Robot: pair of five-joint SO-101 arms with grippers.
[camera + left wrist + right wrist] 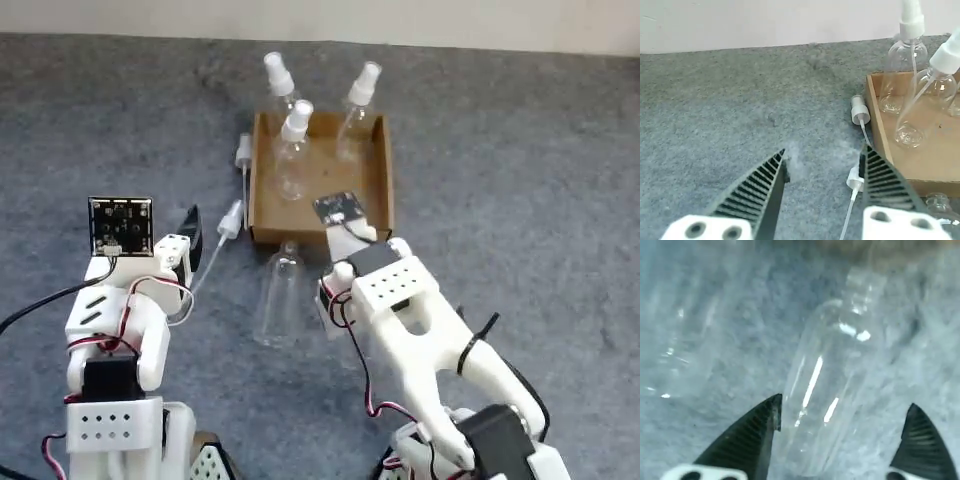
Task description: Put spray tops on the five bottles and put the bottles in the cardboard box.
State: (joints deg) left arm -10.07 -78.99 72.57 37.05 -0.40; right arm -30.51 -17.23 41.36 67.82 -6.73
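Note:
The cardboard box (378, 170) stands at the table's far middle. One clear bottle with a white spray top (293, 150) stands inside it. A second capped bottle (355, 110) is at its far right corner and a third (281, 85) at its far left edge. A capless bottle (278, 295) lies in front of the box. Another capless bottle (830, 390) lies between the fingers of my open right gripper (844, 405), untouched. Two loose spray tops (243, 152) (230, 220) lie left of the box. My left gripper (823, 149) is open, with the nearer spray top (856, 180) beside one finger.
Grey carpet covers the table. The box wall (880, 135) runs close beside my left gripper. A faint second clear bottle (680, 355) lies to one side of my right gripper. Open carpet stretches left of the box and at far right.

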